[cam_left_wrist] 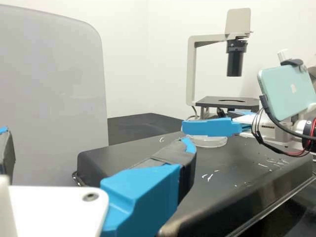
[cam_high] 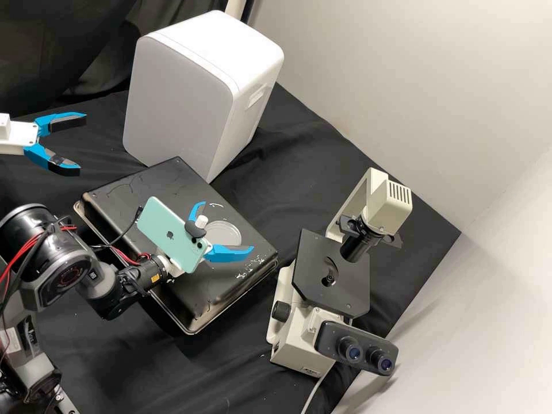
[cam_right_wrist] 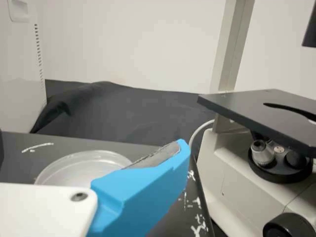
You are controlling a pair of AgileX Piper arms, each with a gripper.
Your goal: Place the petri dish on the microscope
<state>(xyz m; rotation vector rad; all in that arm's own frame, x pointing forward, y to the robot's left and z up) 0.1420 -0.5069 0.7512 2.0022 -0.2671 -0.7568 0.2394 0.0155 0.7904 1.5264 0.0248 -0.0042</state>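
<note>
The right claw (cam_high: 227,227) is spread wide around the petri dish (cam_high: 231,237), one blue finger (cam_high: 230,252) along the dish's near side and the other curving round its far side. The two fingers lie almost flat, low over the black tray (cam_high: 144,190). I cannot tell whether the pads touch the rim. In the right wrist view the near finger runs just beside the dish wall.

The clear petri dish lies flat on the tray, in the part of it nearest the microscope (cam_high: 313,322). The microscope's black stage (cam_high: 339,287) carries nothing.

The right arm comes across the tray from its near side, away from the microscope. Its wrist is stretched out roughly level, and the claw points towards the microscope. A mint-green phone (cam_high: 172,233) is clamped on top of that wrist, with a black cable running back from it.

The left claw (cam_high: 79,144) hangs off the tray's far corner, on the side away from the microscope. Its fingers are held well apart and grip nothing. It floats above the bench (cam_high: 299,161) with the fingertips turned towards the tray, and its wrist view looks level across the tray's top at the other claw and the dish.

The microscope stands just beside the tray. A white box (cam_high: 195,86) with rounded corners stands at the tray's far edge.
</note>
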